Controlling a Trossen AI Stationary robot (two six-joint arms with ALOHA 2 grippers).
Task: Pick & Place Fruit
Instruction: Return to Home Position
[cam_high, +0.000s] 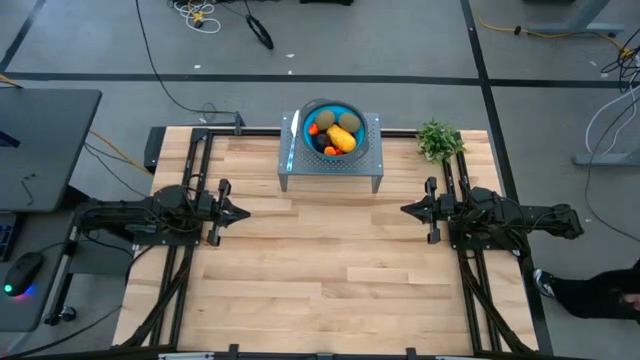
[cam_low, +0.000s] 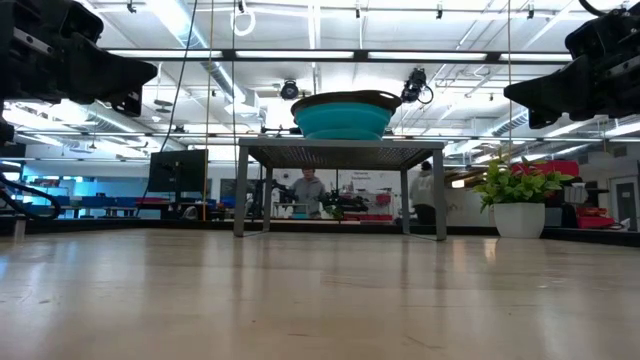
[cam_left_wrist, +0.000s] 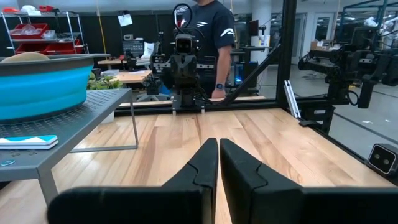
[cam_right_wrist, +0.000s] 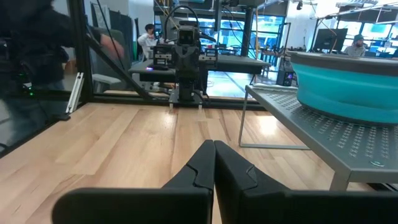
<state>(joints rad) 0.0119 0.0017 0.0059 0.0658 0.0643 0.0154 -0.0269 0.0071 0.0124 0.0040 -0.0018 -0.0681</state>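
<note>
Fruit (cam_high: 338, 133) lies heaped in the blue bin (cam_high: 312, 112) at the far middle of your table (cam_high: 330, 270), well apart from both arms. Nearest you runs the pale wooden top. At mid-table your left gripper (cam_high: 246, 211) and right gripper (cam_high: 404, 209) hang above the wood, one at each side, tips pointing inward at each other across a wide stretch of boards. Each has its fingers pressed together, with nothing between them. Beyond them stands the grey metal shelf (cam_high: 372, 168) on its legs, carrying the bin on top. Inside the bin, two brown-green kiwis (cam_high: 328, 120) lie toward the far side, a long yellow-orange piece (cam_high: 343, 138) lies in front of them, and small red-orange pieces (cam_high: 314, 129) sit around the edges. A slim silvery-blue knife (cam_high: 293, 140) lies on the shelf just beside the bin, on the left arm's side. A green potted plant (cam_high: 438, 140) stands near the table's far right corner, apart from the shelf. Farther off, past the table's right side, a person in a dark shirt (cam_left_wrist: 214, 31) stands in the room behind the right arm
</note>
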